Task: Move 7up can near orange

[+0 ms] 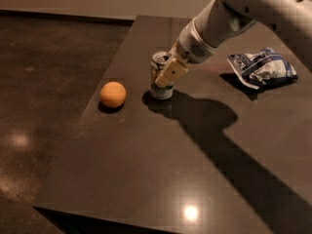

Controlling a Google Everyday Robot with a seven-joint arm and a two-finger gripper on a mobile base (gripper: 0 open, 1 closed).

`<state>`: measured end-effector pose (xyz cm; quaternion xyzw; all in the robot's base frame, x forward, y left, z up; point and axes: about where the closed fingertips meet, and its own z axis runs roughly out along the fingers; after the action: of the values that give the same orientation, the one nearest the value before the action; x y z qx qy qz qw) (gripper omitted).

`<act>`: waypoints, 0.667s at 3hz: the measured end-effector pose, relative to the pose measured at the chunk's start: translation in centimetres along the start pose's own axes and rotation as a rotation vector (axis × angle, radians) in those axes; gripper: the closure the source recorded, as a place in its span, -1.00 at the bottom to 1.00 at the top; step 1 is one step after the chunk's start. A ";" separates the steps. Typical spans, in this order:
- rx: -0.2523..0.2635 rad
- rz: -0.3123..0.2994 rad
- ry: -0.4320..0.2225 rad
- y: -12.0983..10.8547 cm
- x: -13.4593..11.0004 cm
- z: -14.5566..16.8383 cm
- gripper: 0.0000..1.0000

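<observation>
1. Camera view looks down on a dark table that fills the frame from centre toward 3 and 6 o'clock. A bright spot of light reflects off it near its 6 o'clock edge.
2. A dark glossy floor lies beyond the table's edge toward 9 o'clock.
3. A white robot arm comes in from the corner at 1 o'clock and slopes down toward the middle of the table. Its broad shadow runs across the tabletop toward 5 o'clock.
4. A blue-and-white snack bag lies flat on the table at 3 o'clock from the can, well apart from it.
5. The gripper sits at the arm's lower end, just above the centre of the frame, with its fingers clamped on the 7up can. One tan finger lies across the can's near side, and the other is hidden behind the can.
6. The 7up can stands upright in that grip, silver top showing, with its base at the tabletop and its shadow right under it. It is near the table's 9 o'clock edge.
7. The orange rests on the table at 9 o'clock from the can, near it but not touching, with bare tabletop between them.
</observation>
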<state>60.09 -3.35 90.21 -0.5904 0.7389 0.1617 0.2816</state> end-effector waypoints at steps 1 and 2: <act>-0.022 -0.022 -0.028 0.9 -0.6 0.6 1.00; -0.048 -0.054 -0.041 1.8 -1.2 1.1 0.74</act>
<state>58.73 -1.35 89.89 -0.6133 0.7128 0.1838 0.2865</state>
